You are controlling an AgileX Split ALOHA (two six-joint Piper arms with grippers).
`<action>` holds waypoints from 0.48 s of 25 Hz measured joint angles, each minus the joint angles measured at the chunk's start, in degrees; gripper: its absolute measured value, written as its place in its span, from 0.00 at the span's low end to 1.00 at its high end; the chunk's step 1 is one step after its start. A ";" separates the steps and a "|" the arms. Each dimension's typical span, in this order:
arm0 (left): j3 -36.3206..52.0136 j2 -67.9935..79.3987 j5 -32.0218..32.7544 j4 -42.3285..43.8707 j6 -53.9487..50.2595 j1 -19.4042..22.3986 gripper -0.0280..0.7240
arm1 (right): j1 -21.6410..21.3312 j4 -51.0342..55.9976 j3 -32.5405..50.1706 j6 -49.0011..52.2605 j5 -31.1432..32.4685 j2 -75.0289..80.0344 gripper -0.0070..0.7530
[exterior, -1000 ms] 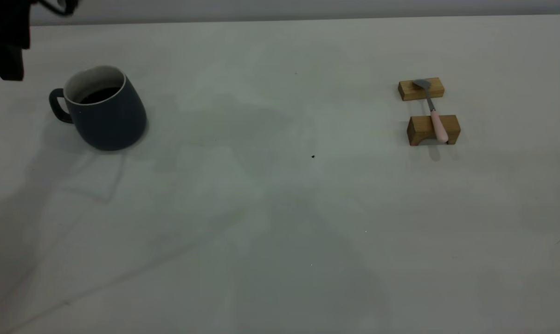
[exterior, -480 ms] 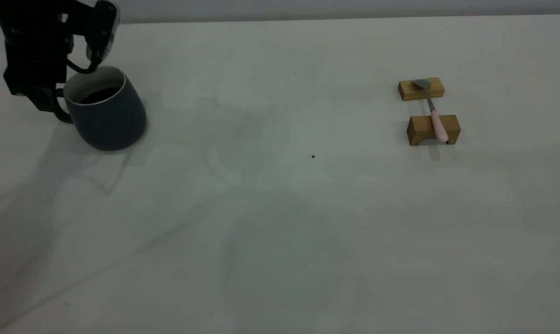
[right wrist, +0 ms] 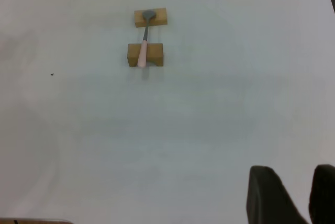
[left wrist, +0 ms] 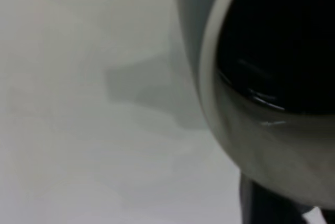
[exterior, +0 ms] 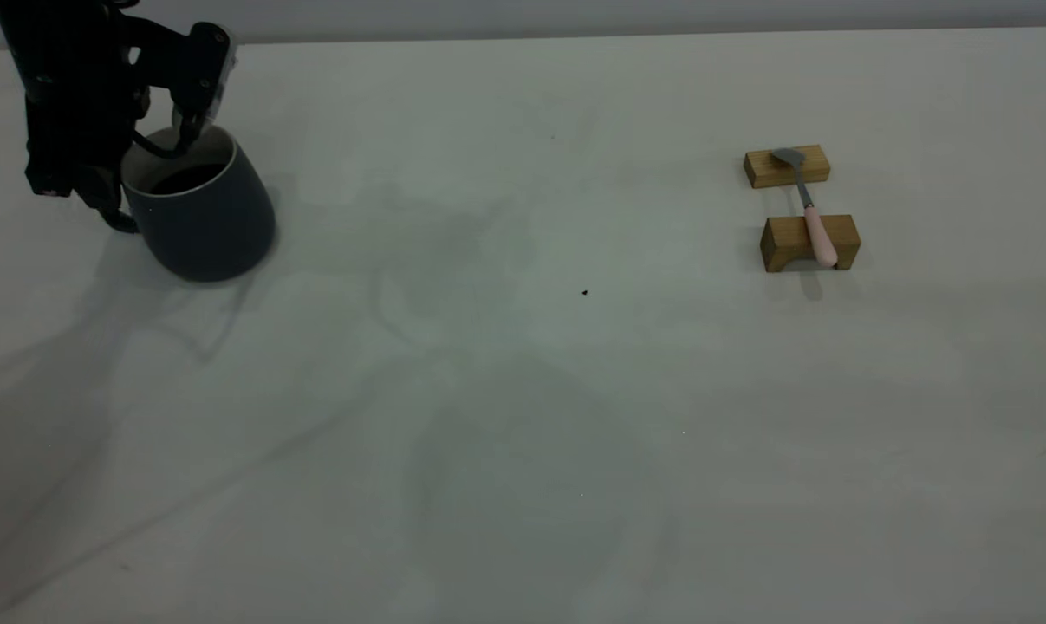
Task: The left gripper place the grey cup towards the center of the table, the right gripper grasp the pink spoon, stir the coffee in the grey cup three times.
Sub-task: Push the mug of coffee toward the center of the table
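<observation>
Left gripper [exterior: 107, 204] hung at the upper left of the exterior frame, down at the handle side of the grey cup [exterior: 200, 208]. Its black body covered most of the handle, and only a dark curve of the handle showed below it. Whether its fingers were apart or closed on the handle could not be told from either view. A black cable looped from the arm across the cup's white rim.

The grey cup stood upright on the table [exterior: 523, 416], far over in the upper left of the frame and well apart from the middle. The coffee [exterior: 185, 178] lay dark inside it. From the left wrist, the cup [left wrist: 246, 145] filled the right side of the picture, with the coffee [left wrist: 277, 35] black and glossy under the pale rim, and a dark finger [left wrist: 261, 203] just beneath the cup at the lower right.

At the upper right of the exterior frame, the pink spoon [exterior: 813, 221] rested across two wooden blocks [exterior: 808, 243], its grey bowl on the farther block and its pink handle across the top of the nearer one.

Only the right wrist picture showed the right gripper [right wrist: 296, 195], at its lower right corner, with a narrow gap between its two black fingers and nothing held. The spoon [right wrist: 143, 46] and blocks [right wrist: 146, 55] lay well away from it, toward the upper left of that picture.
</observation>
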 joint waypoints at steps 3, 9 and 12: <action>-0.01 0.00 0.33 0.18 0.00 -1.49 0.32 | 0.00 0.00 0.00 0.00 0.00 0.00 0.32; -0.06 0.00 0.40 0.18 -1.73 -6.31 0.32 | 0.00 0.00 0.00 0.00 0.00 0.00 0.32; -0.06 0.00 0.40 0.18 -3.60 -8.90 0.32 | 0.00 0.00 0.00 0.00 0.00 0.00 0.32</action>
